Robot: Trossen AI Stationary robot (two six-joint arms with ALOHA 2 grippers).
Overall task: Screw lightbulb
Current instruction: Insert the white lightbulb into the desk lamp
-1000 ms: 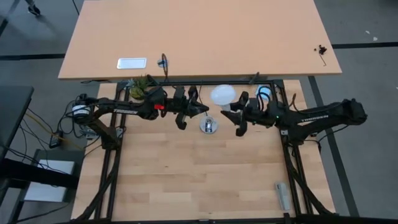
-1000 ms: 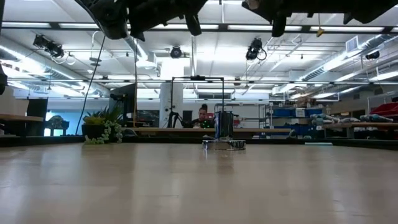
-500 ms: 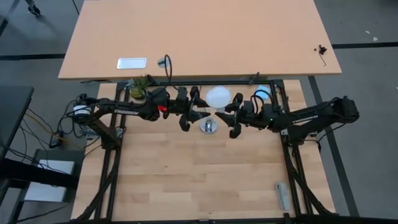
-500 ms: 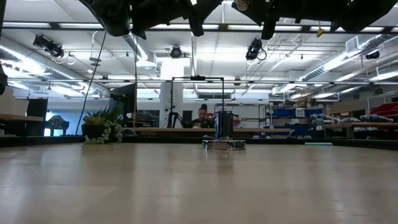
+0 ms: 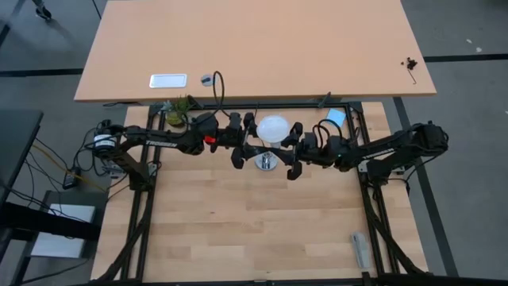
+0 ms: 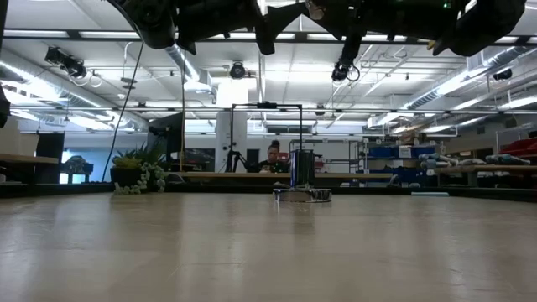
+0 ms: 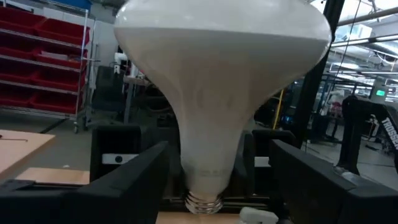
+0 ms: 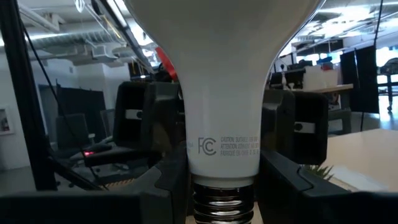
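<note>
The lightbulb (image 8: 224,93) looks light, slick, fragile glass; right jaws clamp its neck above the threads, the sensible hold; left jaws stand apart.

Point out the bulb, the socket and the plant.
bulb (image 5: 272,127), high view, top of the globe.
socket (image 5: 266,162), high view, silver disc.
plant (image 5: 178,110), high view, green leaves.

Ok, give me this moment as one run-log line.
lightbulb: upright, base down, between both claws | right claw: shut on its neck | left claw: open around neck | socket: on table, empty
</note>
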